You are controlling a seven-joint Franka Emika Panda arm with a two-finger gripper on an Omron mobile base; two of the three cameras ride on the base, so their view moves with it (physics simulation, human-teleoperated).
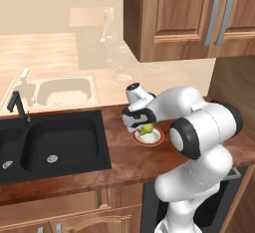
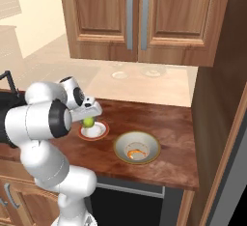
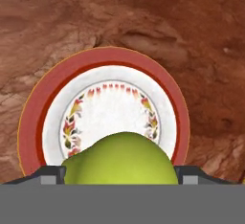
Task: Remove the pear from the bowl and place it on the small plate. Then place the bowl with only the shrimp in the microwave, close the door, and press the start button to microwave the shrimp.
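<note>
My gripper [image 1: 144, 126] hangs just above the small plate [image 1: 156, 140], shut on the yellow-green pear [image 1: 147, 129]. From the right base, the pear [image 2: 89, 121] sits between the fingers of the gripper [image 2: 89, 119] over the red-rimmed plate [image 2: 98, 134]. In the hand view the pear [image 3: 119, 158] bulges between the two fingertips of the gripper [image 3: 119, 176], with the plate [image 3: 160, 77] right beneath. The cream bowl [image 2: 120, 143] stands on the counter to the plate's right and holds the orange shrimp [image 2: 136, 153]. The microwave and its door are out of view.
A black sink [image 1: 55, 145] with a dark faucet [image 1: 17, 105] lies left of the plate. Wooden wall cabinets [image 2: 135, 17] hang above the counter. A tall wooden side panel [image 2: 217, 99] bounds the counter on the right. Brown countertop [image 2: 169, 123] lies behind the bowl.
</note>
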